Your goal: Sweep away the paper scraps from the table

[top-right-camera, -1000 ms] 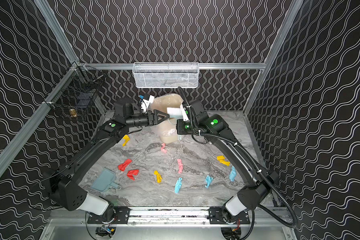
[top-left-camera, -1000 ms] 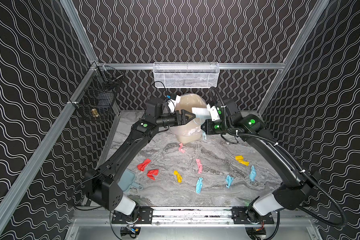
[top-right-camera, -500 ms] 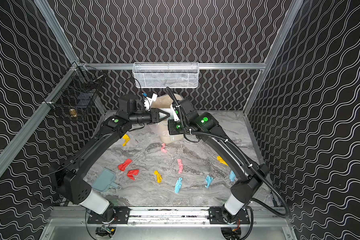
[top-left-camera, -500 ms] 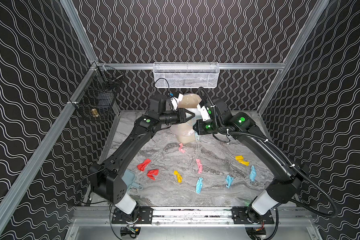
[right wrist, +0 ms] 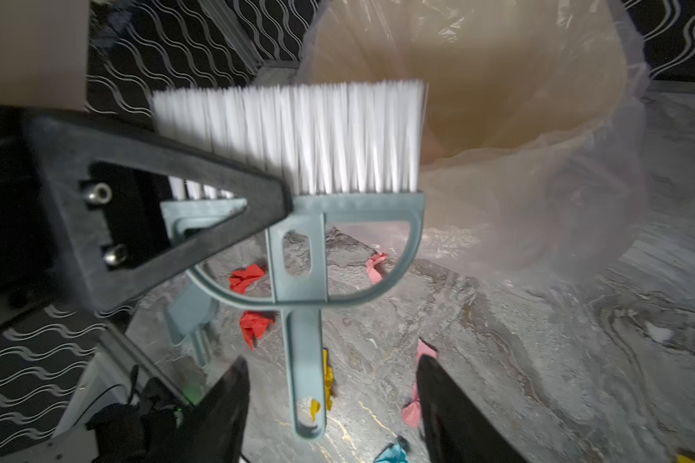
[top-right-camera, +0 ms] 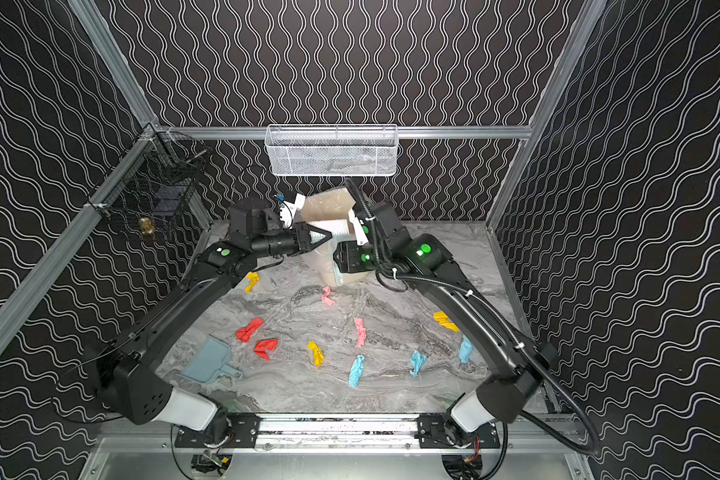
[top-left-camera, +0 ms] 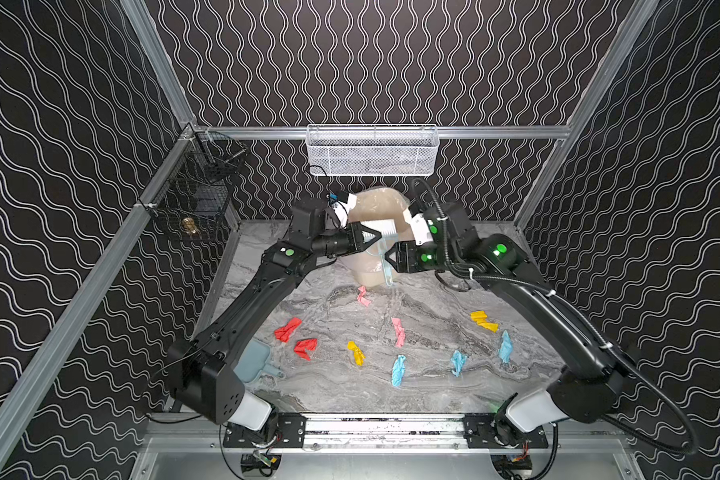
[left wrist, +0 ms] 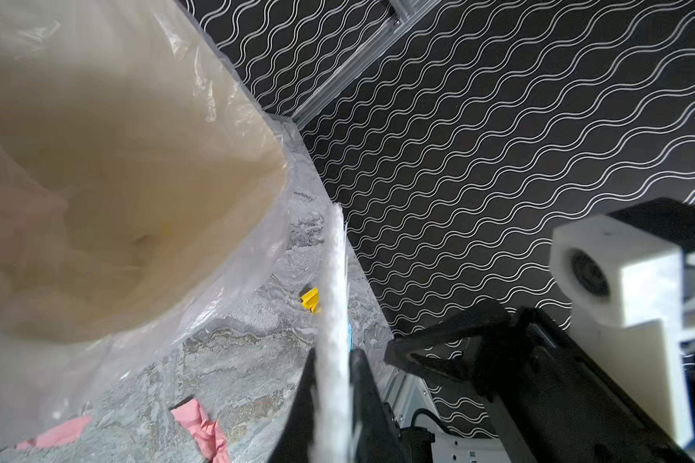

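The pale blue brush (right wrist: 302, 256) with white bristles (left wrist: 334, 276) hangs in the air in front of the bin. My left gripper (left wrist: 332, 354) is shut on its bristle end, as both top views show (top-left-camera: 373, 239) (top-right-camera: 327, 237). My right gripper (right wrist: 332, 371) is open, its jaws standing wide on either side of the handle without touching it (top-left-camera: 387, 258) (top-right-camera: 336, 259). Paper scraps lie spread over the marble table (top-left-camera: 350, 395): red (top-left-camera: 287, 329), yellow (top-left-camera: 356, 353), pink (top-left-camera: 398, 331), light blue (top-left-camera: 398, 370). One more yellow scrap (top-right-camera: 252, 281) lies by the left arm.
A beige bin (top-left-camera: 377, 205) with a clear plastic liner stands at the back middle. The pale blue dustpan (top-right-camera: 208, 360) lies at the front left near the left arm's base. A white mesh basket (top-left-camera: 371, 149) hangs on the back wall and a black wire basket (top-left-camera: 200, 187) on the left wall.
My left gripper has closed on the brush's bristle end. My right gripper, which held the brush, has opened off the handle and drawn back a little.
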You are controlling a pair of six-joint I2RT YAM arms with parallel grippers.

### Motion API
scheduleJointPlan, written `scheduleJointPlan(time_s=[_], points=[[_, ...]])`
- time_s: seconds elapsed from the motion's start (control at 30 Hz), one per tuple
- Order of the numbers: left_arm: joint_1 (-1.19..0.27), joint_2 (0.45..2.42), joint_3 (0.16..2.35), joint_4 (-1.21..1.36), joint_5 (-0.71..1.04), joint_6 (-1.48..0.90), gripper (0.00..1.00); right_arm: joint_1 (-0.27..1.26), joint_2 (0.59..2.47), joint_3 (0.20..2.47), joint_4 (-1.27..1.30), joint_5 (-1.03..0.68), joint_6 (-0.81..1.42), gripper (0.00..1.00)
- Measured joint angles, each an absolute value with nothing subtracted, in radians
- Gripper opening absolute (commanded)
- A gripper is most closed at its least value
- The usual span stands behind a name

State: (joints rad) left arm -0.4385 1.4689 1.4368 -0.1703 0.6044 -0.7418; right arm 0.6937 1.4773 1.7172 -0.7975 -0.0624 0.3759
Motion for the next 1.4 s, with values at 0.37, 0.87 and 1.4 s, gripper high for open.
scheduleJointPlan(time_s=[0.37, 0.87, 1.4], points=[[-0.438, 1.423, 1.364, 0.206, 0.458, -0.978, 0.0, 0.494, 1.258, 1.236, -0.082, -0.414, 0.625, 1.0], [-0.458, 1.451, 1.347, 0.461, 0.318, -1.149, 0.0, 0.487, 1.344, 1.118, 0.558, -0.541, 0.917, 0.47], [-0.468, 1.456, 1.335, 0.523, 0.315, -1.156, 0.0, 0.463, 1.37, 1.098, 0.699, -0.551, 1.057, 0.19]])
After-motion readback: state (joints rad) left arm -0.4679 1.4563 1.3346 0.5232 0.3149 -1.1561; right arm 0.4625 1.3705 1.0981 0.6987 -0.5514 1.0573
